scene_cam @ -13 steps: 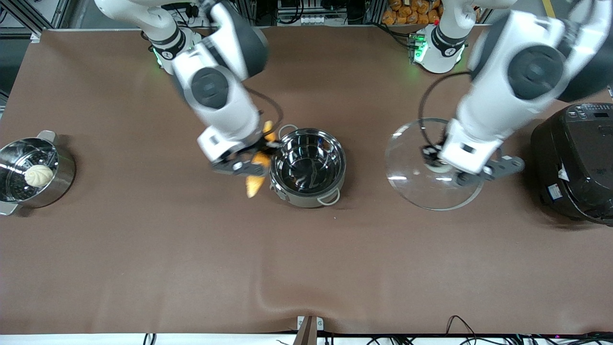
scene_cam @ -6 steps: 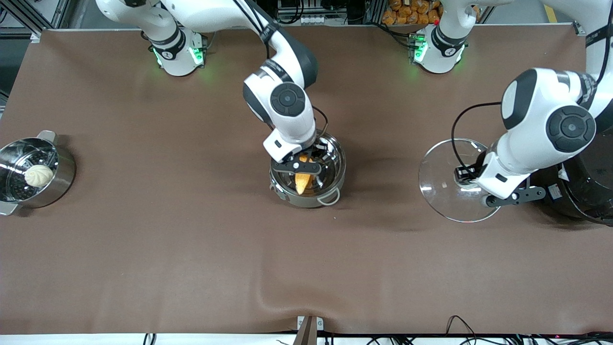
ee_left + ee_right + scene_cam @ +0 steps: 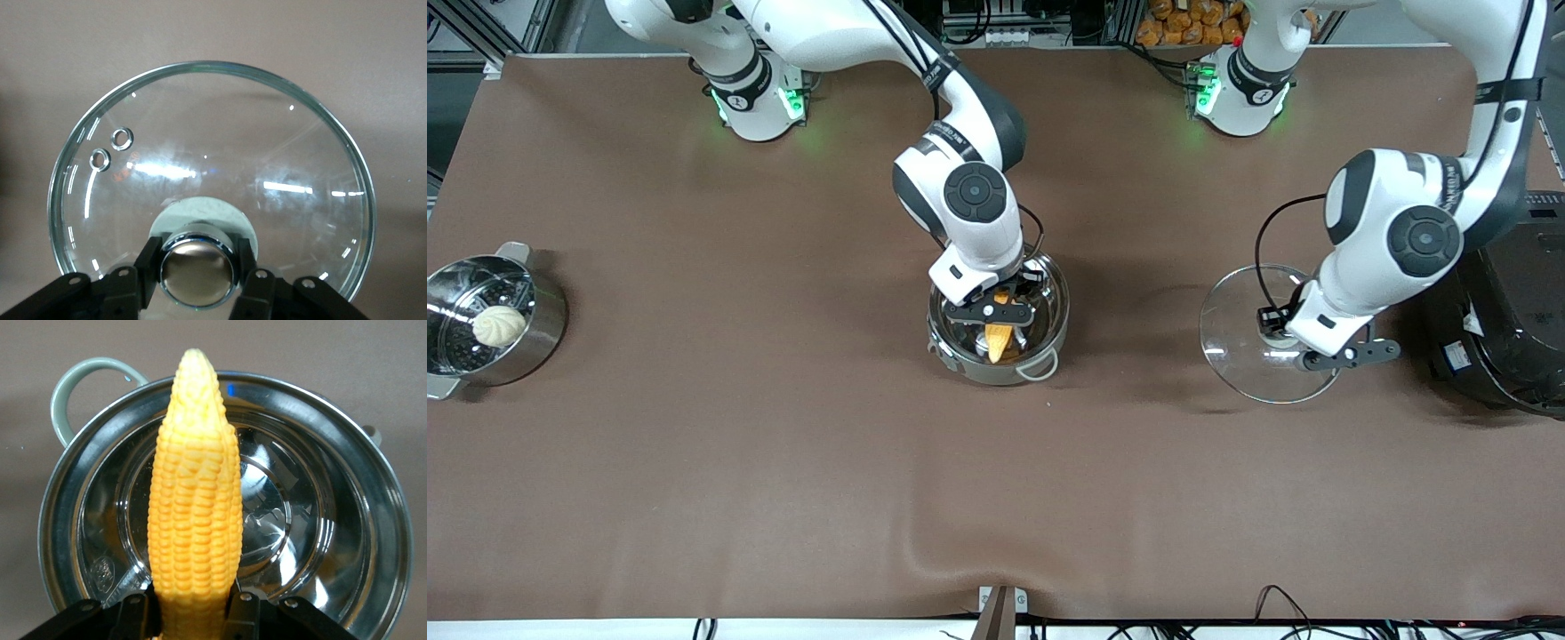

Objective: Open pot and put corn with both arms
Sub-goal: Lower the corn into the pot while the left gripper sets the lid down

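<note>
Both arms busy: right gripper (image 3: pixel 996 313) clamps corn cob (image 3: pixel 998 338) over open steel pot (image 3: pixel 1049 307), should lower before releasing so it lands flat, left gripper (image 3: pixel 1320 348) pinching glass lid (image 3: pixel 1232 356) knob near the black cooker (image 3: pixel 1507 329).

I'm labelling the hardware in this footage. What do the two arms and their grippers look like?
Both arms have glossy white shells with dark grey round joint caps. A black cable loops beside each wrist. Their bases glow green. The right gripper and left gripper are black, with flat bolted finger mounts.

Even overhead light, glints on lid (image 3: pixel 213 167)
</note>
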Robot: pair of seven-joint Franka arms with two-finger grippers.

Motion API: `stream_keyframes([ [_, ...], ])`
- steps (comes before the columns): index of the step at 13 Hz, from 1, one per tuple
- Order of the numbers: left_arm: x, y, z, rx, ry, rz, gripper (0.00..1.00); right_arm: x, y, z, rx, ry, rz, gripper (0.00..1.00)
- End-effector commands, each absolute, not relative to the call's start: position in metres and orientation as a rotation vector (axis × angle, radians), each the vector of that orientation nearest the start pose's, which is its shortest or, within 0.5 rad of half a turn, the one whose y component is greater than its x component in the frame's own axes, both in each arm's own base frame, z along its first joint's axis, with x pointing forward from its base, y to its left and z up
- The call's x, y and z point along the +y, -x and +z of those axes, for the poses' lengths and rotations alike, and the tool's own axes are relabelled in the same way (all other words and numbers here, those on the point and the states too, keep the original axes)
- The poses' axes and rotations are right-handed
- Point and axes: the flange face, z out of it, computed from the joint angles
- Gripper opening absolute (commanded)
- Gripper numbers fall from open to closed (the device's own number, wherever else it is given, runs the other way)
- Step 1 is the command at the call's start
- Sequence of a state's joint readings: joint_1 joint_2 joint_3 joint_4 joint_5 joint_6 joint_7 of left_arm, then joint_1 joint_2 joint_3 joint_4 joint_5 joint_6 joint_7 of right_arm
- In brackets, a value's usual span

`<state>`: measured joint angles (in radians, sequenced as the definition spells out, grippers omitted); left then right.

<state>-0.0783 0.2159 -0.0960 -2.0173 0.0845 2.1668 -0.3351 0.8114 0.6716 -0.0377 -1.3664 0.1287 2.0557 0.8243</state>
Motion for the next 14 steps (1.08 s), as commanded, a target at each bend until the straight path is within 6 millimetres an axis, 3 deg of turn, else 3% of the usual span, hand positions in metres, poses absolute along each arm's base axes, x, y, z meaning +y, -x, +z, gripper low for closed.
stream_keyframes([
  [1,-0.095,-0.548,0.316,-0.157,3.08,-0.033,0.0,0.525,-0.516,0.326,0.149,3.094,0.014,1.0],
  [4,-0.095,-0.537,0.283,-0.166,3.083,0.001,0.0,0.53,-0.509,0.325,0.082,3.142,-0.036,1.0],
  [7,-0.096,-0.527,0.254,-0.171,3.091,0.011,0.0,0.518,-0.515,0.338,0.23,3.13,-0.007,1.0],
  [8,-0.096,-0.522,0.244,-0.171,3.096,0.006,0.0,0.501,-0.523,0.355,0.277,3.133,0.031,1.0],
  [10,-0.098,-0.521,0.231,-0.167,3.101,0.012,0.0,0.435,-0.553,0.4,0.432,3.083,0.059,1.0],
  [11,-0.098,-0.522,0.228,-0.167,3.101,0.017,0.08,0.396,-0.569,0.424,0.469,3.067,0.053,1.0],
  [12,-0.098,-0.523,0.227,-0.165,3.101,0.019,0.45,0.358,-0.578,0.447,0.415,3.086,0.087,1.0],
  [13,-0.099,-0.525,0.229,-0.163,3.102,0.012,0.99,0.319,-0.584,0.473,0.335,3.103,0.121,1.0],
  [14,-0.1,-0.526,0.234,-0.159,3.103,-0.002,1.0,0.284,-0.584,0.497,0.263,3.116,0.145,1.0],
])
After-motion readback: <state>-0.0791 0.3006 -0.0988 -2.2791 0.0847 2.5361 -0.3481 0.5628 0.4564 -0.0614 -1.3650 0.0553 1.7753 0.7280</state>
